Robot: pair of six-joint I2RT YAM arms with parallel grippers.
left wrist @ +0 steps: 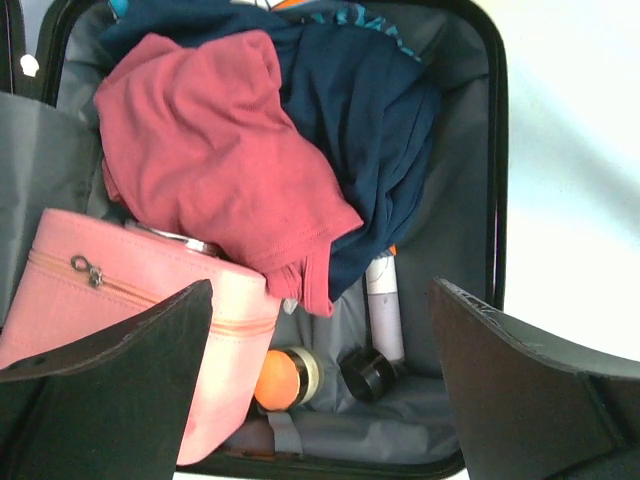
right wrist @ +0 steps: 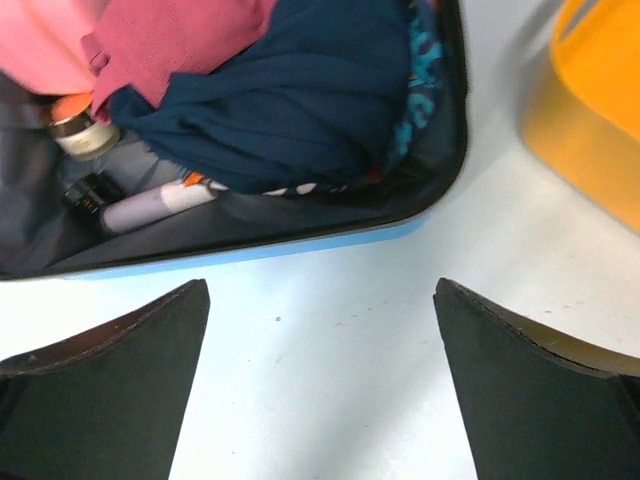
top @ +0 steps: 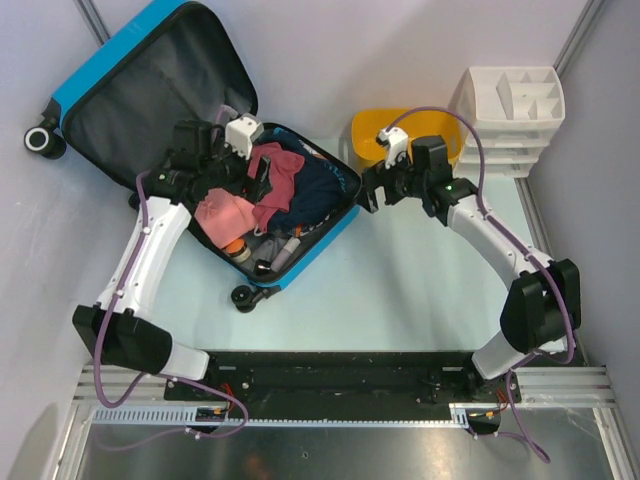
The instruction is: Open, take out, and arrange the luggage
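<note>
Left gripper [left wrist: 320, 300] is hanging right over the open case with its two black wedge-shaped fingers [left wrist: 130, 380] spread wide and nothing between them. They bracket the crumpled rose-red cotton T-shirt [left wrist: 220, 150], so my guess is that's the first thing it's lining up to pull out. It makes sense, since the shirt sits on top of the pile and is soft enough to pinch anywhere.

Right gripper [right wrist: 320, 290] is also wide apart and empty. It's moving over bare table just beside the case's right corner.

The bright-blue hard-shell suitcase [top: 110, 55] lies flat on the pale table [top: 400, 290] at the upper left. Its lid is thrown back, showing dark grey fabric lining, so the opening part looks done and the unpacking hasn't started.

Inside:
- The red shirt is draped over a bunched navy-blue garment [left wrist: 370, 130] with some teal print.
- A boxy pink fabric pouch with a zip [left wrist: 110, 300] is wedged along the left side, partly under the shirt.
- Down in the bottom sit the hard little things: a white tube [left wrist: 382, 300], a round black cap [left wrist: 368, 372], and a small jar with an orange top [left wrist: 280, 378].

These will be fiddlier, being smooth and rolly.

A yellow plastic tub [top: 400, 130] and a white compartment organiser [top: 510, 110] sit off to the right, presumably where stuff ends up.
</note>
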